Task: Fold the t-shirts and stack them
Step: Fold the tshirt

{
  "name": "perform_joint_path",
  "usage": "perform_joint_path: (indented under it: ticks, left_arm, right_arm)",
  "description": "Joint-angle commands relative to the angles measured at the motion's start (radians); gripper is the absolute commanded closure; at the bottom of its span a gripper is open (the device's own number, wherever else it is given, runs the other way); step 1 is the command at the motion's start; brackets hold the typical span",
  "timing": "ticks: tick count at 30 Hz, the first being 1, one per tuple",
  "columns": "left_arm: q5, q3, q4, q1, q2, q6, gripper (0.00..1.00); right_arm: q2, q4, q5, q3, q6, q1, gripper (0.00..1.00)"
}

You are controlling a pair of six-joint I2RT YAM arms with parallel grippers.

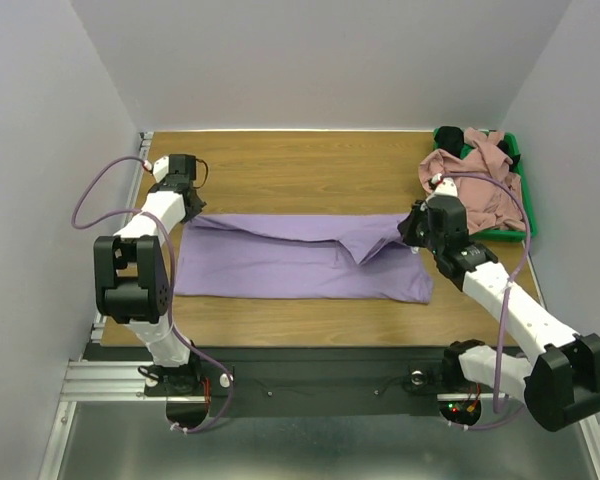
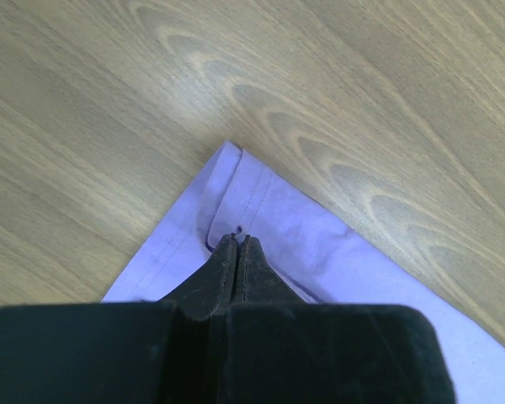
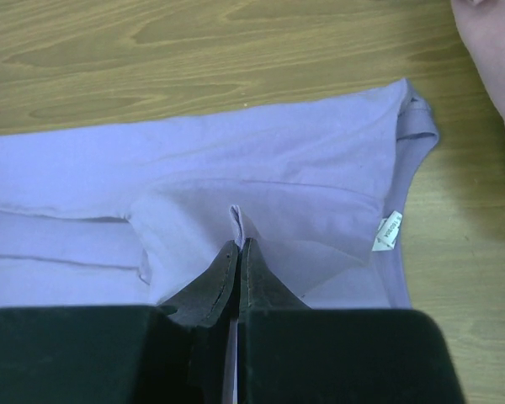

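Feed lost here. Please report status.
Left gripper shut on purple shirt corner. Right gripper shut on its fold. Shirt part-folded on table. Nothing in the way.

Lavender shirt [image 1: 300, 262] lies flat across mid-desk [image 1: 310, 160], far edge folded over, white neck label [image 3: 387, 231] at its right end; pink shirt [image 1: 485, 185] crumpled far right, black shirt [image 1: 450, 137] bunched against it.

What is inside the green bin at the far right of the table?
A crumpled pink shirt fills the bin, with a black shirt at its far corner. Anything beneath them is covered.
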Motion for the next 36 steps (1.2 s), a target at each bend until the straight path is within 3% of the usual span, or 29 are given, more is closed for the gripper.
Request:
perform_joint_path:
  ticks: [1, 11, 16, 17, 18, 19, 20, 21, 22, 23, 24, 26, 27, 28, 36]
  left_arm:
    - [-0.024, 0.029, -0.019, 0.004, -0.084, 0.006, 1.00]
    - [-0.052, -0.098, 0.007, 0.007, -0.127, -0.026, 1.00]
    - [-0.058, -0.140, 0.005, 0.015, -0.103, -0.054, 1.00]
    - [-0.057, -0.160, 0.008, 0.017, -0.101, -0.059, 0.80]
    - [-0.054, -0.160, 0.008, 0.015, -0.100, -0.059, 0.73]
    - [-0.061, -0.177, 0.007, 0.017, -0.104, -0.069, 0.47]
    - [-0.060, -0.181, -0.001, 0.015, -0.109, -0.071, 0.47]
    - [-0.061, -0.183, -0.011, 0.015, -0.115, -0.076, 0.25]
    - [-0.070, -0.184, -0.022, 0.015, -0.123, -0.089, 0.12]
    - [-0.075, -0.186, -0.030, 0.015, -0.146, -0.099, 0.02]
    - [-0.078, -0.186, -0.034, 0.015, -0.159, -0.105, 0.02]
    - [-0.075, -0.178, -0.045, 0.017, -0.195, -0.122, 0.02]
    - [-0.071, -0.174, -0.056, 0.015, -0.205, -0.126, 0.02]
    - [-0.064, -0.166, -0.057, 0.015, -0.225, -0.129, 0.02]
    - [0.049, -0.189, -0.010, 0.015, -0.302, -0.096, 0.02]
  right_arm:
    - [-0.043, -0.039, -0.016, 0.006, 0.018, 0.006, 1.00]
    - [-0.092, -0.120, -0.045, -0.022, 0.046, 0.006, 0.98]
    - [-0.103, -0.166, -0.102, -0.078, 0.135, 0.006, 0.96]
    - [-0.107, -0.184, -0.102, -0.091, 0.149, 0.006, 0.94]
    - [-0.112, -0.184, -0.102, -0.106, 0.161, 0.006, 0.93]
    - [-0.123, -0.210, -0.090, -0.127, 0.182, 0.006, 0.90]
    - [-0.127, -0.229, -0.081, -0.137, 0.189, 0.006, 0.88]
    - [-0.130, -0.253, -0.071, -0.140, 0.196, 0.006, 0.83]
    - [-0.134, -0.282, -0.039, -0.143, 0.205, 0.006, 0.72]
    - [-0.144, -0.345, -0.022, -0.137, 0.221, 0.006, 0.70]
    - [-0.152, -0.374, -0.005, -0.137, 0.225, 0.006, 0.65]
    - [-0.175, -0.420, 0.031, -0.134, 0.241, 0.006, 0.42]
    - [-0.199, -0.422, 0.027, -0.129, 0.256, 0.006, 0.11]
    - [-0.209, -0.424, 0.013, -0.120, 0.253, 0.006, 0.01]
    - [-0.155, -0.410, 0.053, 0.035, 0.202, 0.006, 0.00]
